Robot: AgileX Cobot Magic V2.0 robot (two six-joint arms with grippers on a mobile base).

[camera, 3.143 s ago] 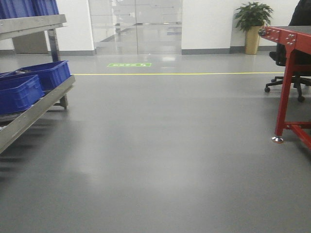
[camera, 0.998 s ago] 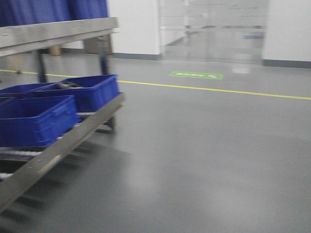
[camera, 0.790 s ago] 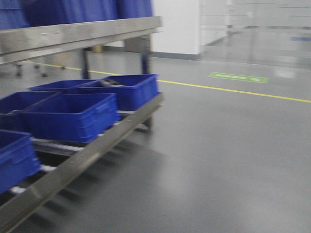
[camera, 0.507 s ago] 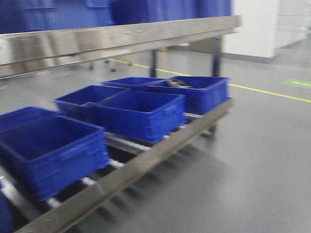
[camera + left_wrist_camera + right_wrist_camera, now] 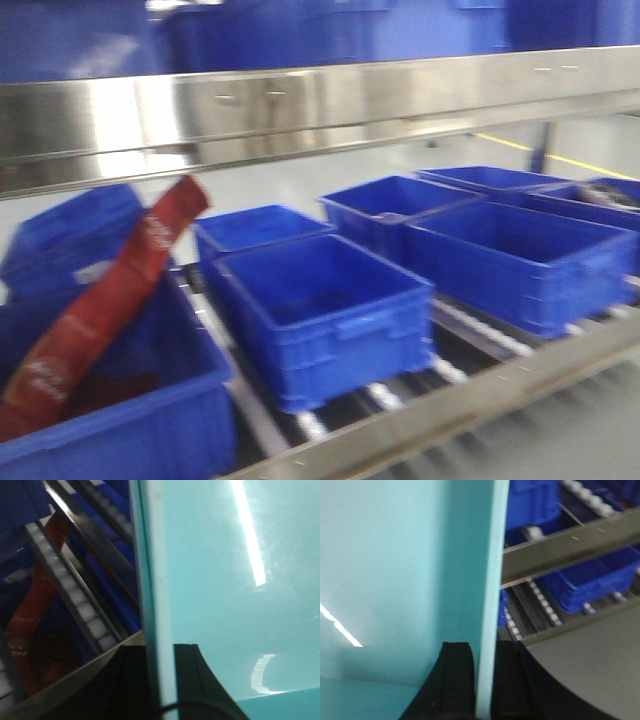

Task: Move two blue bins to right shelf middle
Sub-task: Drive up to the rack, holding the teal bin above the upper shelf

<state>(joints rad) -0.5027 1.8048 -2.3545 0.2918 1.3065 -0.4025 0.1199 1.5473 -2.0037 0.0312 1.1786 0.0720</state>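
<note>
A pale blue-green bin fills both wrist views. My left gripper [image 5: 160, 647] is shut on one thin upright wall [image 5: 154, 570] of it, one black finger [image 5: 131, 680] outside and the other inside. My right gripper [image 5: 485, 645] is shut on the opposite wall [image 5: 492, 555] the same way. The bin's smooth inside [image 5: 395, 580] faces each camera. Whether a second bin sits under it is hidden. In the front view, a steel shelf [image 5: 320, 100] stands close ahead, with several dark blue bins [image 5: 320, 310] on its roller level. Neither gripper shows in that view.
The near-left dark bin [image 5: 150, 430] holds a red packet [image 5: 110, 290] sticking up. More blue bins [image 5: 330, 30] sit on the level above the steel beam. White rollers [image 5: 450, 372] and a steel front rail [image 5: 480, 400] run under the bins. Grey floor [image 5: 590, 440] shows lower right.
The front view has swung left from open floor onto the shelf. The shelf and its dark blue bins are now much closer and fill the frame.
</note>
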